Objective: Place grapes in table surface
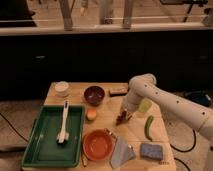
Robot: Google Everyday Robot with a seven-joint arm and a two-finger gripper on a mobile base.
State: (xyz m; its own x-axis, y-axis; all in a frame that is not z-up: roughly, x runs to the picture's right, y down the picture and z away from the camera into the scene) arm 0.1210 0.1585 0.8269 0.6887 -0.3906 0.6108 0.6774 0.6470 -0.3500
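Note:
The grapes (121, 119) are a small dark reddish-purple bunch right at the tip of my gripper (124, 115), low over the light tan table surface (112, 107), right of centre. The white arm comes in from the right and bends down to them. I cannot tell whether the bunch rests on the wood or hangs just above it.
A dark maroon bowl (94, 94) and a white cup (62, 88) stand at the back. A green tray (47, 145) holding a white brush (63, 131) lies left. An orange bowl (97, 144), grey cloth (120, 151), blue sponge (150, 151), green vegetable (148, 127) and small orange fruit (91, 114) surround the gripper.

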